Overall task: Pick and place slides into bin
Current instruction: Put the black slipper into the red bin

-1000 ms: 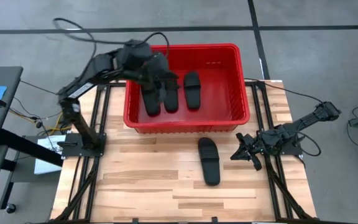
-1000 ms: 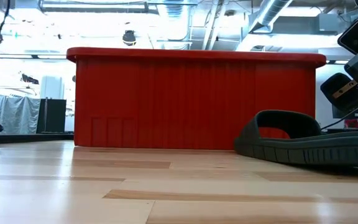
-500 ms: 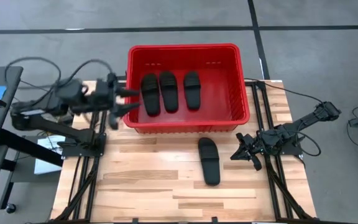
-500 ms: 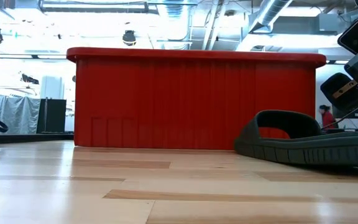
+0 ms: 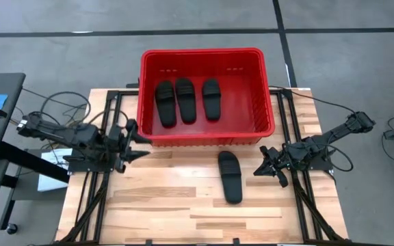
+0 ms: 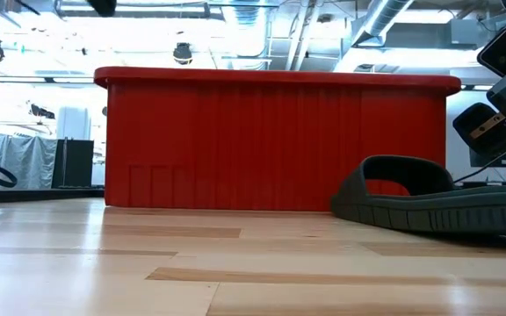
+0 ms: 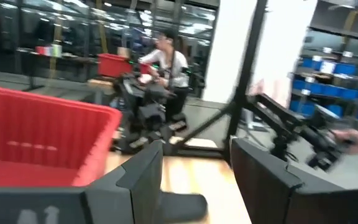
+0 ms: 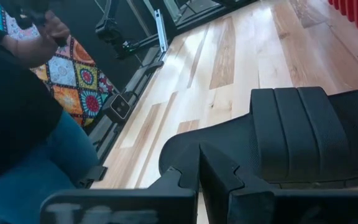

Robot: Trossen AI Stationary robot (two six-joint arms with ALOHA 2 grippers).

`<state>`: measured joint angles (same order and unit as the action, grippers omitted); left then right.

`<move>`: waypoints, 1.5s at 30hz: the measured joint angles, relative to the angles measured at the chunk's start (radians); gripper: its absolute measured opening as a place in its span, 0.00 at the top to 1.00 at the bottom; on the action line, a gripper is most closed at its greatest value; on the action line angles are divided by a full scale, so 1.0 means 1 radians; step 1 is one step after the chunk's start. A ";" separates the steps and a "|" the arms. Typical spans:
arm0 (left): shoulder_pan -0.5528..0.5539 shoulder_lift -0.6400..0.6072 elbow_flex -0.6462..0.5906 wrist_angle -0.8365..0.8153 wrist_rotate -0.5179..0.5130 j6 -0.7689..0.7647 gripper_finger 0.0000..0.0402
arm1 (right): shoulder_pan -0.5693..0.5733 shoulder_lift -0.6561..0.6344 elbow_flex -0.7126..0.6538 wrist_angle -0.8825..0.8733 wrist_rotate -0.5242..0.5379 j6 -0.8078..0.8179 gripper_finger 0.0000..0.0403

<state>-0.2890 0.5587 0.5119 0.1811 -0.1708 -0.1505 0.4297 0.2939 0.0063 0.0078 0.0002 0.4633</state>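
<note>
The red bin [image 5: 207,96] stands at the table's far middle and holds three black slides [image 5: 185,100] lying flat side by side on its floor. A fourth slide [image 5: 230,176] lies sole-down on the table in front of the bin; it also shows in the low view [image 6: 437,200] and the right wrist view [image 8: 303,134]. My left gripper [image 5: 141,146] is open and empty, just off the bin's near left corner. My right gripper [image 5: 258,169] is shut and empty, beside the fourth slide on its right, apart from it.
Bare wooden table lies near and left of the loose slide. The arms' black frame rails run along the table's left [image 5: 98,184] and right [image 5: 306,198] sides. A person [image 8: 17,106] is close beside the table; another [image 7: 166,59] shows in the room behind.
My left gripper has come up out of the bin, swung toward the table's left edge, then toward the near edge, and now hangs high by the bin's near left corner. The three slides stay in the bin. My right arm and the loose slide have kept still.
</note>
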 joint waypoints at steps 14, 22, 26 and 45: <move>-0.084 -0.051 -0.076 -0.049 -0.002 0.066 0.55 | 0.000 0.000 0.000 0.000 0.000 0.000 1.00; -0.084 -0.049 -0.076 -0.052 -0.002 0.040 0.55 | 0.000 0.000 0.000 0.000 0.000 -0.015 1.00; -0.083 -0.049 -0.076 -0.049 -0.041 0.034 0.55 | 0.000 0.000 0.000 0.000 0.000 -0.074 1.00; -0.083 -0.049 -0.076 -0.049 -0.080 -0.045 0.55 | 0.000 0.000 0.000 0.329 0.107 0.330 1.00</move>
<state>-0.3721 0.5095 0.4358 0.1320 -0.2508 -0.1951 0.4297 0.2939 0.0063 0.3371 0.1070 0.7935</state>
